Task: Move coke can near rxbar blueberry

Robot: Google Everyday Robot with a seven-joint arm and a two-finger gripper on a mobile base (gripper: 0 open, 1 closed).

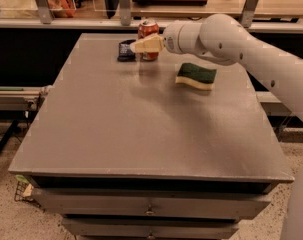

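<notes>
The coke can (148,30), red with a silver top, stands upright at the far middle of the grey table (141,129). The rxbar blueberry (125,50), a small flat dark-blue bar, lies just left of the can, almost touching it. My gripper (141,44) reaches in from the right and is open at the can. One cream finger (150,44) crosses the can's front, and the other is hidden behind it. The can's base is on the tabletop.
A green-and-yellow sponge (196,76) lies to the right of the can, under my arm (231,39). A shelf with bags and a tray runs behind the table's far edge. Drawers sit below the front edge.
</notes>
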